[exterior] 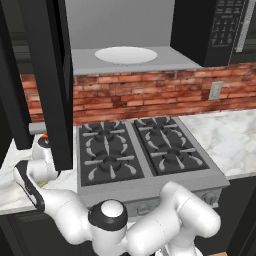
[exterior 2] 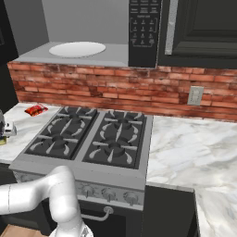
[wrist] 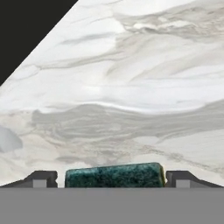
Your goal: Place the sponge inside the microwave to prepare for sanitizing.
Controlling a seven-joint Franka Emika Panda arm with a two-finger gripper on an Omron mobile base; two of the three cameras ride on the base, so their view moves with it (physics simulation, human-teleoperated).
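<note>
The sponge point(wrist: 114, 175), dark green on top, lies on the marble counter between my gripper's point(wrist: 111, 178) two dark fingertips point(wrist: 43, 177). The right tip touches its end; a narrow gap remains at the left tip, so the gripper reads as open around it. My hand point(exterior: 42, 150) hangs low over the counter left of the stove, with a bit of yellow sponge point(exterior 2: 2, 141) under it. The microwave point(exterior: 220, 30) sits above the stove. Its door point(exterior: 50, 75) stands swung open at the left, and the grey interior holds a white round plate point(exterior: 125, 55).
A black gas stove point(exterior: 140, 150) fills the middle of the counter, in front of a red brick wall point(exterior 2: 115, 88). A flat red packet point(exterior 2: 35, 109) lies at the back left of the counter. Marble counter point(exterior 2: 194, 148) stretches to the right of the stove.
</note>
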